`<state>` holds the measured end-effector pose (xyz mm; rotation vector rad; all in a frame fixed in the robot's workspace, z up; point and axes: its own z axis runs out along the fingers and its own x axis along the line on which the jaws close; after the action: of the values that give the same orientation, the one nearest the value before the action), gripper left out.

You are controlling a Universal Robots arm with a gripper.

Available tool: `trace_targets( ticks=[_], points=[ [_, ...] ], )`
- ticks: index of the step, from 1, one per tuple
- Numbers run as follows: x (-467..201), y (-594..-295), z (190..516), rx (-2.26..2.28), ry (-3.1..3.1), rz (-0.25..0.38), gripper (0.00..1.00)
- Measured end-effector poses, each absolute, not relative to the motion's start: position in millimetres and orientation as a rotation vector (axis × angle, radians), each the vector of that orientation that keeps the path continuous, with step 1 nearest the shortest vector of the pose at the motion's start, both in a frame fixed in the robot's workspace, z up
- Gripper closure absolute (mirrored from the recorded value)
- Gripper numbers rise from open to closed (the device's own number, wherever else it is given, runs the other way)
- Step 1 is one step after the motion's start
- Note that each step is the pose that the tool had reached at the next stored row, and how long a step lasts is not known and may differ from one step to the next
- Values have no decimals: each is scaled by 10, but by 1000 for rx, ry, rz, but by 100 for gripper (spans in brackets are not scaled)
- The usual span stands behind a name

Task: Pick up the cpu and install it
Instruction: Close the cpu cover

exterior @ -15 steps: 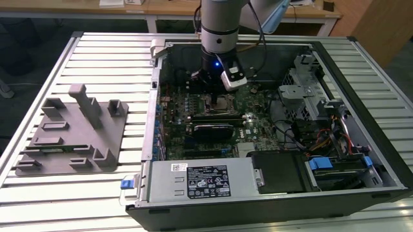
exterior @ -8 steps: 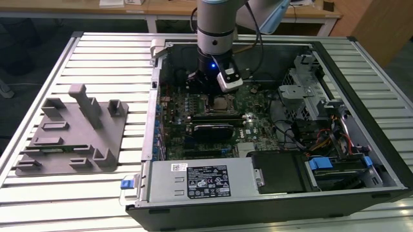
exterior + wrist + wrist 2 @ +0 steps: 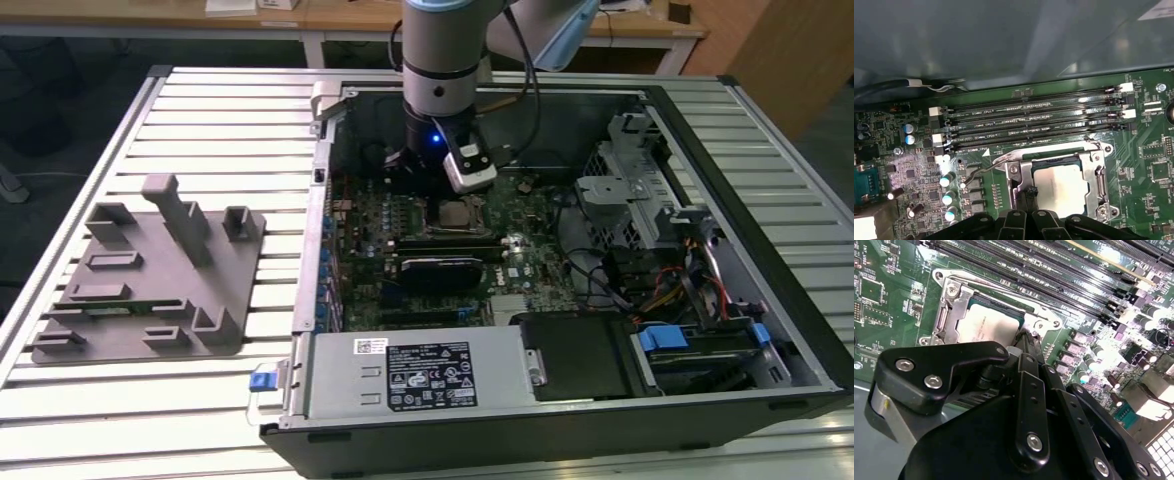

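Sitting flat in the silver-framed socket (image 3: 1101, 182), the cpu (image 3: 1060, 189) shows its silvery-grey top in both wrist views, level inside the frame, not tilted. Gripper (image 3: 1027, 196) hangs right at one edge of the cpu, over the border where chip meets frame. Fingers (image 3: 1027, 347) drawn narrow, tips close together, nothing seen pinched between them. Whether the tips touch the chip or the frame: cannot tell. Black linkage of the gripper covers part of the socket in both wrist views. Thin metal lever (image 3: 978, 172) runs off one corner of the frame toward a row of silver-topped capacitors (image 3: 947, 180). Four long black memory slots (image 3: 1029, 122) lie parallel, just beside the socket, on the green motherboard (image 3: 1149, 150).

Exterior view: arm (image 3: 441, 60) comes down from the top centre of the frame into an open computer case (image 3: 534, 440), wrist just above the socket, a little above frame centre. Black rectangular block (image 3: 441, 270) lies just below the socket in the frame, apart from the gripper. Grey power supply box (image 3: 414, 372) runs along the lower edge of the case. Case lies on a slatted metal table (image 3: 227, 120). Grey fixture plate (image 3: 147, 290) with upright posts stands at the exterior view's left, well apart from the case.
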<state>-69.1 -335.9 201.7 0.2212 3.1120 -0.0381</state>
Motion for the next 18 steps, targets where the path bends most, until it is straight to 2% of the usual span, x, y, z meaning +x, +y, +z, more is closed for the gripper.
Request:
trace_targets(
  ticks=[18],
  points=[
    [-695, -3359, 1979, 221, 3112, -37, 89]
  ],
)
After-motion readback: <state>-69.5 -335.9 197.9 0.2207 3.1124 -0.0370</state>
